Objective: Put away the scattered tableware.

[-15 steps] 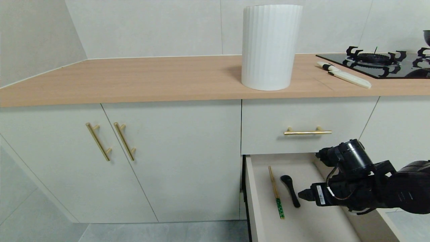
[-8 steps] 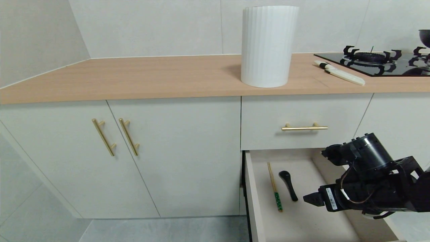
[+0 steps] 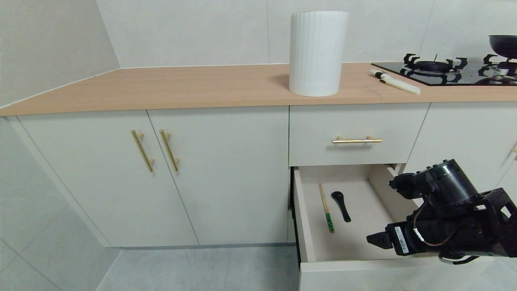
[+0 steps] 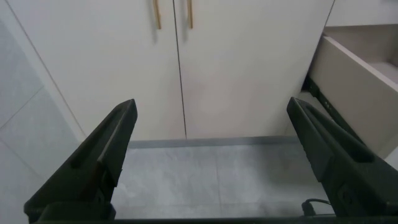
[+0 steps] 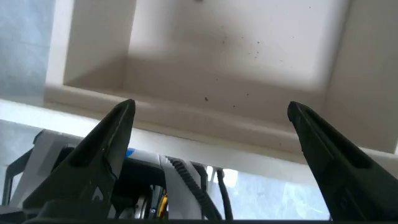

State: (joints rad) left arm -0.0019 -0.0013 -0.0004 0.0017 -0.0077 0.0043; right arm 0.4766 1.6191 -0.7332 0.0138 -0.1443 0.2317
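The lower drawer (image 3: 303, 220) stands pulled out below the counter. Inside it lie a pair of wooden chopsticks (image 3: 325, 207) with green ends and a black spoon (image 3: 341, 206), side by side near the left wall. My right gripper (image 3: 374, 239) hovers over the drawer's front right corner, open and empty; the right wrist view shows its fingertips (image 5: 109, 146) spread above the drawer's front rim (image 5: 186, 115). My left gripper (image 4: 211, 162) is open and empty, held low over the floor in front of the cabinet doors, with the drawer's side (image 4: 351, 59) off to one edge.
On the wooden counter (image 3: 181, 87) stand a tall white ribbed container (image 3: 316, 52) and a pale knife (image 3: 395, 82) beside a black gas stove (image 3: 442, 68). The upper drawer (image 3: 357, 140) is closed. Two cabinet doors with gold handles (image 3: 155, 150) lie left. Grey floor tiles (image 3: 194, 268) are in front.
The head camera has drawn back, so the whole scene shifted and shrank. My right gripper has moved from beside the spoon back to the drawer's front edge.
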